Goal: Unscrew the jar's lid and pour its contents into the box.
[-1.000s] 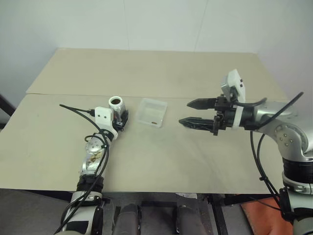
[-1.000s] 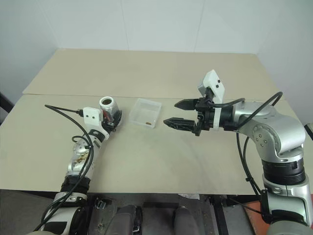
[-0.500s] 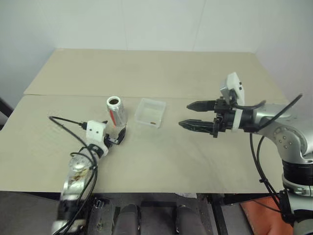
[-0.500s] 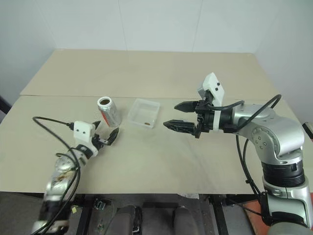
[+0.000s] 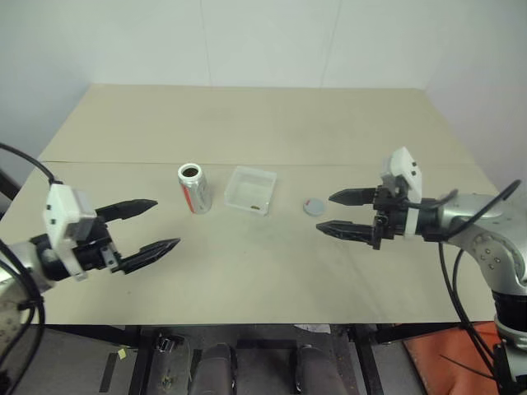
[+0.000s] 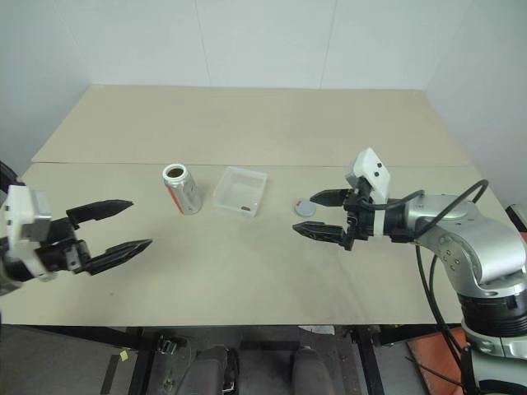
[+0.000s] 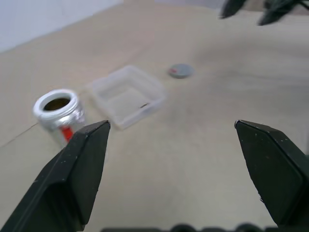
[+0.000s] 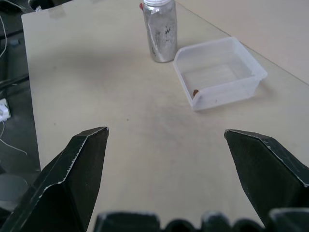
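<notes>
Left gripper (image 5: 152, 224) pulled back off jar (image 5: 194, 188), splayed empty; right gripper (image 5: 336, 211) released; lid (image 5: 313, 206) at box's (image 5: 251, 189) 3 o'clock.

On the table (image 5: 247, 280) the jar (image 5: 194, 188) stands upright and lidless, with the box (image 5: 251, 189) just beside it at its three o'clock. The lid (image 5: 313, 206) lies flat at the box's four o'clock — apart from it. Inside the box, toward its near wall, sits what seems a single bit of the contents (image 8: 195, 92).
</notes>
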